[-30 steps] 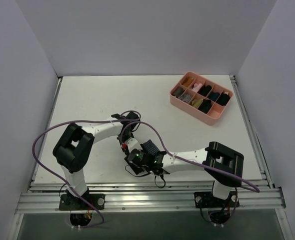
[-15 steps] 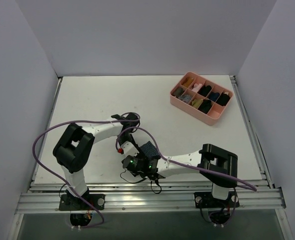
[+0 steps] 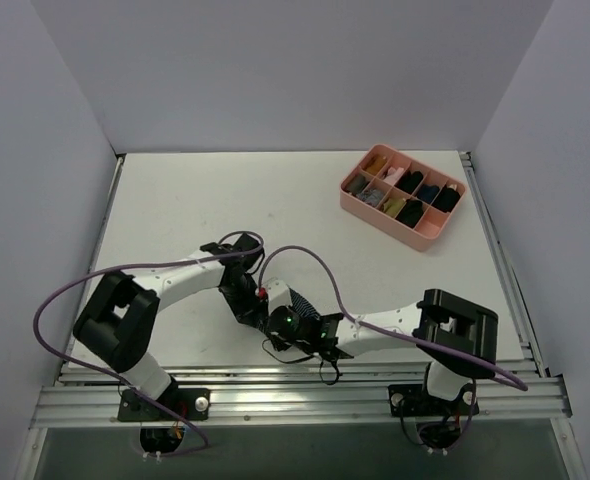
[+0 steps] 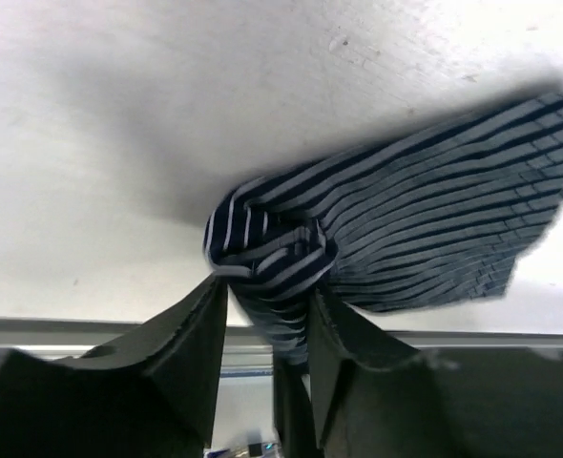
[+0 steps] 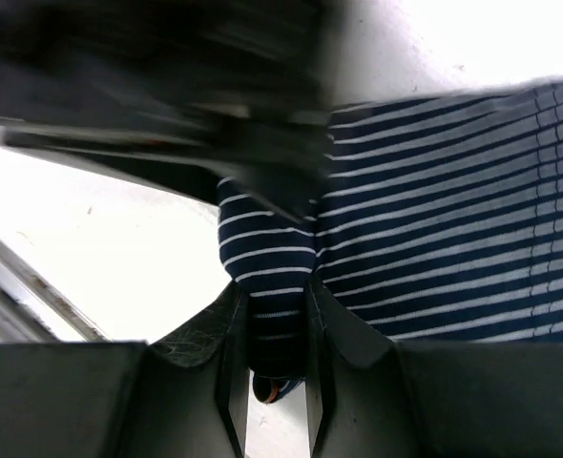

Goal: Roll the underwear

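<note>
The underwear (image 3: 303,301) is navy cloth with thin light stripes, lying on the white table near its front edge, half rolled. In the left wrist view the rolled end (image 4: 267,253) sits between the fingers of my left gripper (image 4: 267,296), which is opening around it. The flat part fans out to the right. In the right wrist view my right gripper (image 5: 278,329) is shut on the same roll (image 5: 267,267), with a bit of pinkish-red waistband below. In the top view both grippers, left (image 3: 255,297) and right (image 3: 280,318), meet at the cloth.
A pink divided tray (image 3: 424,226) with small dark rolled bundles stands at the back right. The table's front rail (image 3: 295,380) lies just in front of the grippers. Purple cables loop over both arms.
Both arms have shifted. The left arm has swung lower and left, and both grippers have moved slightly apart at the rolled end of the underwear.
</note>
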